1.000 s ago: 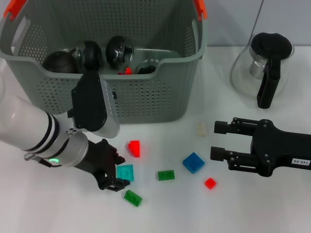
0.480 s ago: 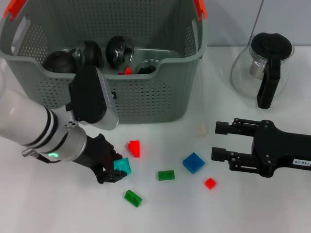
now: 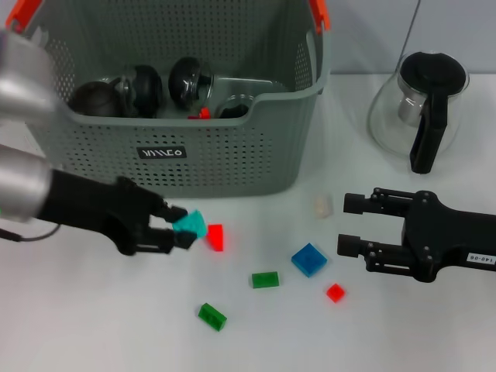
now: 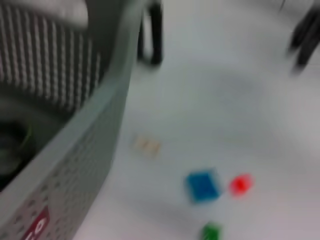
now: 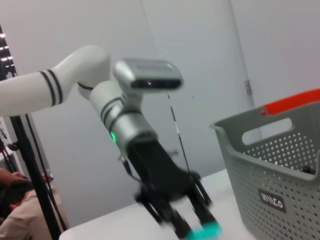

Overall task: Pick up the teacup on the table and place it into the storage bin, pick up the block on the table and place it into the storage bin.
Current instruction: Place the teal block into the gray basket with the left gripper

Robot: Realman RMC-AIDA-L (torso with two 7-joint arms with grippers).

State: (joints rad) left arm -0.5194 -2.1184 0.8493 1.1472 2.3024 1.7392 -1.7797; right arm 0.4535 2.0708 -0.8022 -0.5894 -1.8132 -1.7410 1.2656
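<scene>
Gripping a teal block (image 3: 190, 225) between its closed fingertips, the left gripper (image 3: 177, 226) sits clear of the table (image 3: 93, 325), just in front of the bin (image 3: 232, 147) and below the bin's black label (image 3: 162, 153). In the right wrist view the same gripper (image 5: 197, 227) shows with the teal block (image 5: 202, 232) pinched at its tips, the bin (image 5: 270, 170) off to one side.

A red block (image 3: 215, 236) lies on the table just beyond the jaw tips, close to the held block; whether they touch cannot be told. Further out from the jaws: 1 green block (image 3: 265, 280), 1 blue block (image 3: 308, 259), 1 small red block (image 3: 335, 292), 1 cream block (image 3: 322, 205). A second green block (image 3: 211, 316) lies nearer the robot than the jaws. The left wrist view shows the bin wall (image 4: 75, 150), the cream block (image 4: 147, 145), the blue block (image 4: 202, 186), the small red block (image 4: 240, 184) and a green block (image 4: 211, 232), all blurred.

Inside the bin: dark rounded items (image 3: 139, 87), not identifiable, and a small red piece (image 3: 203, 113).

The right gripper (image 3: 347, 225) hangs well above the table, well apart from the left, jaws open and holding nothing; the cream block is just beyond its upper finger. A teapot (image 3: 422, 105) stands behind it.
</scene>
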